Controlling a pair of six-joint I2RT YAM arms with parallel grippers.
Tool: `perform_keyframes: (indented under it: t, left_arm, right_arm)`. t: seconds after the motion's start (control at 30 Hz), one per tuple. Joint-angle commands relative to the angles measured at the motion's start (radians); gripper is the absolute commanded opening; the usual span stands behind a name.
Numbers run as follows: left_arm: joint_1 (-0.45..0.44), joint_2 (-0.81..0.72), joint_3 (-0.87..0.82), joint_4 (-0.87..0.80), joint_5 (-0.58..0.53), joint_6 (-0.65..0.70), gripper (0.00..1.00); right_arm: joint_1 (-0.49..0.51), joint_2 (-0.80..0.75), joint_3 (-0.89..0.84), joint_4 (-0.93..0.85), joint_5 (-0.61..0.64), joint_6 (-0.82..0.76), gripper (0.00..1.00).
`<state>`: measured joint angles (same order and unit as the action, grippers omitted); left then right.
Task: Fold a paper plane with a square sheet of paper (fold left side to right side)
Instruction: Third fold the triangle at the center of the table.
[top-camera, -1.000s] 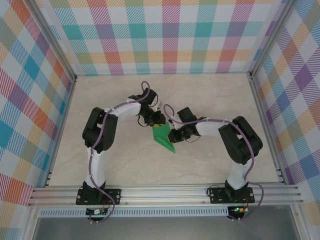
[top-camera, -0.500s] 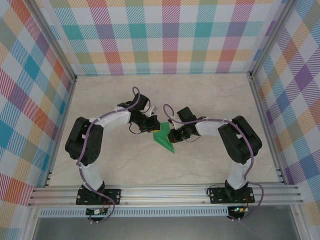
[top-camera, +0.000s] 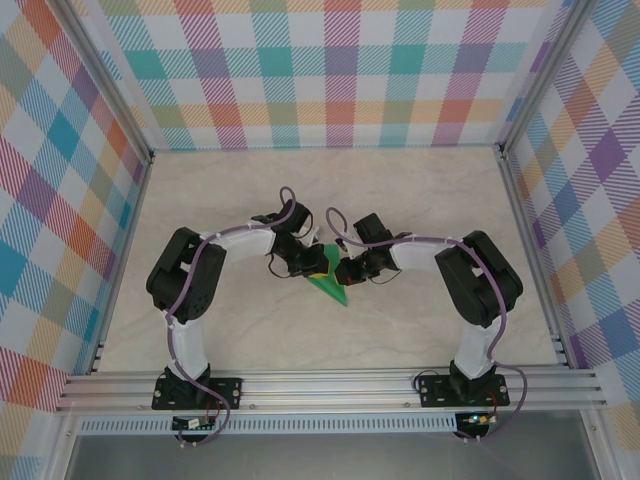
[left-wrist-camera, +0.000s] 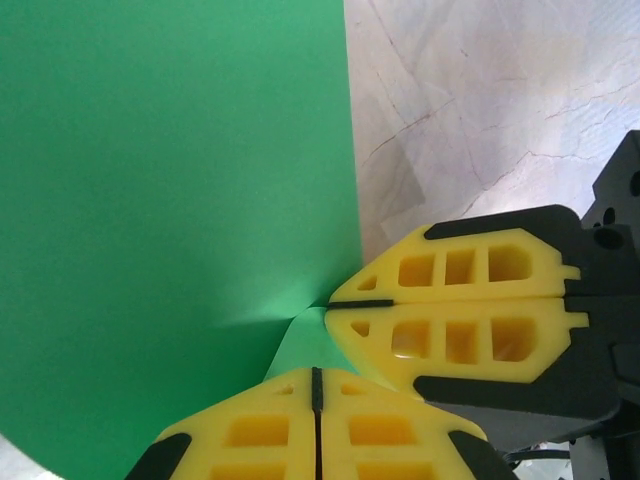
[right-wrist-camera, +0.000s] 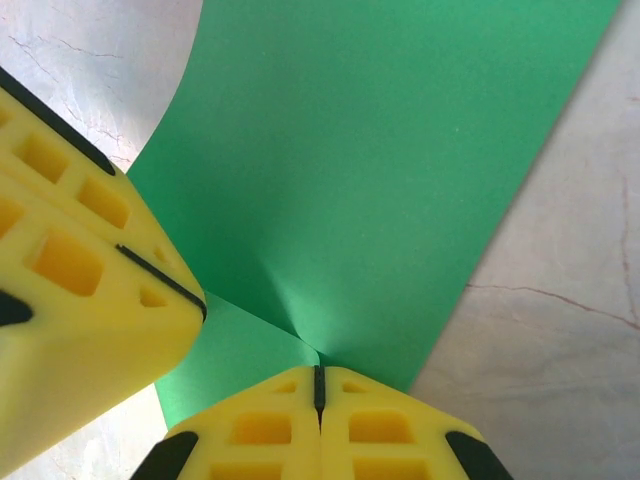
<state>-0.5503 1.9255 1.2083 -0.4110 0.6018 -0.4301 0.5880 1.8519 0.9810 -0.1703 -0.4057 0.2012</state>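
1. The thin bright-green sheet of paper lies near the middle of the pale marbled bench, and from above it shows as a small pointed shape with its tip aimed toward the arm bases.
2. The left hand and the right hand meet over the middle of that shape, tip to tip and almost touching.
3. In the left wrist view, the left hand's yellow fingers are pressed flat together with a thin dark seam between them. A lighter green flap of the paper runs right under their tips, so they are over it, not pinched on it.
4. In the same view the right hand comes in from the right, its fingers likewise pressed together, with its tip at a pucker in the sheet.
5. In the right wrist view, the right hand's fingers are closed on the paper, and a soft crease fans out from their tips.
6. There the sheet rises away from both hands as a broad, smooth, slightly curved surface, with the bench visible past its straight right edge.
7. Plaid multicolour walls enclose the bench on three sides.
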Motion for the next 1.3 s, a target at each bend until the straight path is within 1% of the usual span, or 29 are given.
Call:
perform_keyframes:
  t: [0.0, 0.5, 0.73, 0.9, 1.03, 1.13, 1.2, 1.27]
  left_arm:
    - [-0.008, 0.009, -0.019, 0.006, -0.008, -0.004, 0.06]
    - [-0.010, 0.017, -0.089, 0.038, -0.055, -0.003, 0.05]
    - [-0.011, 0.046, -0.114, 0.049, -0.081, -0.004, 0.04]
    - [-0.010, 0.062, -0.126, 0.052, -0.104, -0.004, 0.04]
    - [-0.011, 0.067, -0.128, 0.056, -0.109, -0.005, 0.03]
    - [-0.010, 0.066, -0.126, 0.058, -0.105, -0.006, 0.03]
    - [-0.011, 0.063, -0.127, 0.058, -0.106, -0.005, 0.03]
    - [-0.011, 0.058, -0.127, 0.054, -0.109, -0.001, 0.03]
  right_arm:
    - [0.009, 0.053, -0.010, -0.088, 0.022, -0.026, 0.00]
    - [0.008, 0.056, -0.005, -0.094, 0.022, -0.026, 0.00]
    - [0.008, 0.022, 0.029, -0.098, -0.002, -0.006, 0.01]
    - [0.003, -0.062, 0.078, -0.138, 0.039, 0.024, 0.16]
    - [-0.004, -0.151, 0.077, -0.173, 0.073, 0.032, 0.29]
    - [-0.003, -0.210, 0.044, -0.193, 0.062, 0.038, 0.32]
    - [0.000, -0.245, 0.009, -0.188, 0.010, 0.053, 0.32]
    - [0.011, -0.268, -0.034, -0.163, -0.072, 0.074, 0.30]
